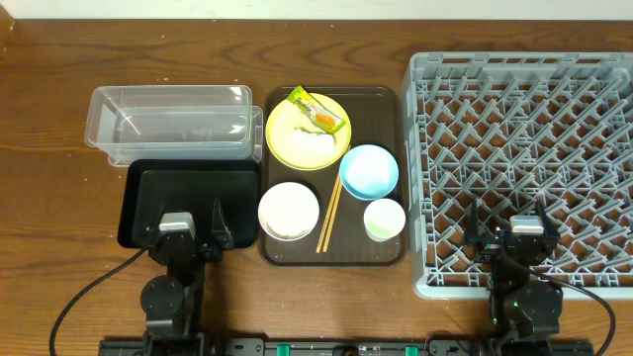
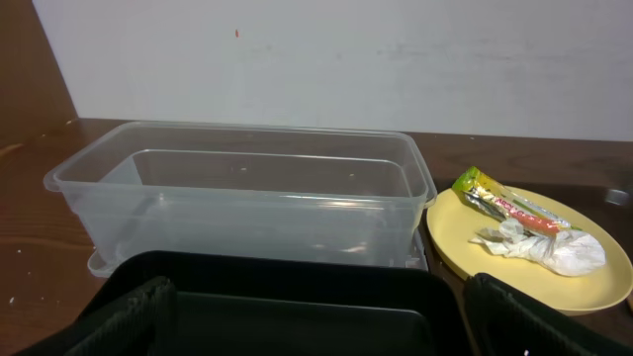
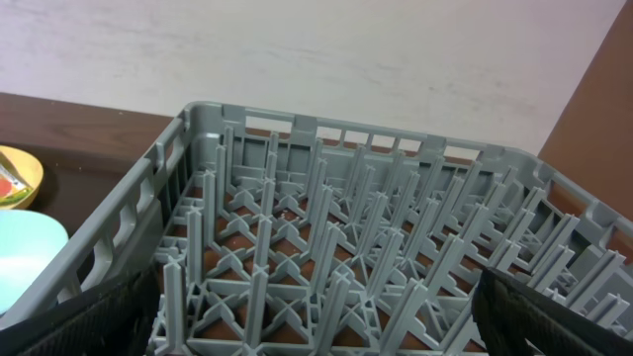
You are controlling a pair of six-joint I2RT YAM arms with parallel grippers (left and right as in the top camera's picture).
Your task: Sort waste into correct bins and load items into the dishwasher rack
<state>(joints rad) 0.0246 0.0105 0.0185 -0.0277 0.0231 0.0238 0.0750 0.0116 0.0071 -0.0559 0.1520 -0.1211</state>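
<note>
The green-yellow wrapper [image 1: 318,111] and crumpled white tissue [image 1: 309,141] lie on the yellow plate [image 1: 282,138]; both show in the left wrist view, wrapper [image 2: 495,198], tissue [image 2: 549,247], plate [image 2: 465,247]. The light-blue bowl [image 1: 369,170], white bowl [image 1: 289,211], pale cup [image 1: 384,219] and chopsticks [image 1: 329,215] sit on the brown tray. The clear tub [image 1: 168,124] stands behind the black tray [image 1: 183,198]. My left gripper [image 1: 190,225] is open and empty over the black tray [image 2: 297,307]. My right gripper [image 1: 511,225] is open and empty over the grey rack [image 1: 524,148].
The dark-brown serving tray [image 1: 391,109] holds the dishes between the bins and the rack. The rack [image 3: 326,257] fills the right side with upright pegs. Cables run from both wrists out over the front edge.
</note>
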